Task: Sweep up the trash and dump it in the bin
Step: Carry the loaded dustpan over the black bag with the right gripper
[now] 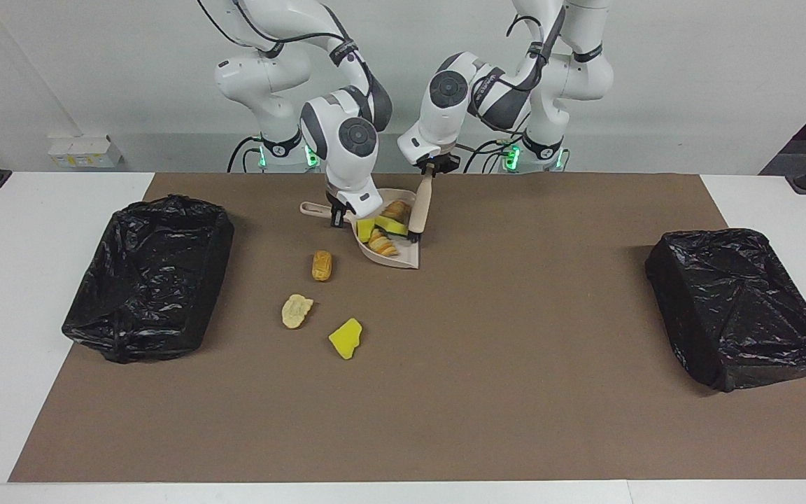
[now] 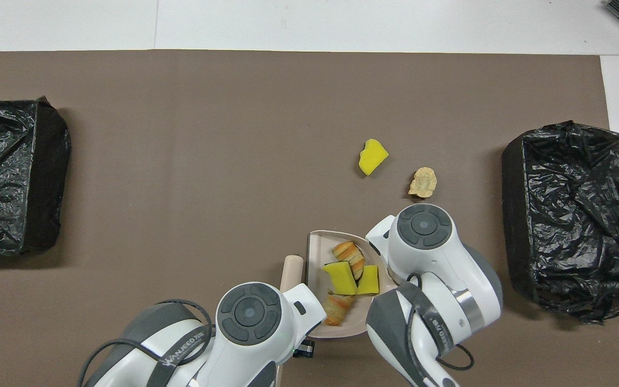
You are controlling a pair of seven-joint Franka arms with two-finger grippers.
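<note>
In the overhead view the white wrist of the right arm [image 2: 425,236] covers the tan-orange bread-like lump [image 1: 321,265] that the facing view shows at about seven o'clock from the beige plastic dustpan [image 1: 392,257], and covers the pan's handle too. The left arm's wrist [image 2: 250,317] hides most of the beige-handled brush [image 2: 290,269]; only its end shows. Neither gripper's fingers show there. The crinkled black bag-lined bin at nine o'clock [image 2: 8,177] is cut by the picture's edge.
</note>
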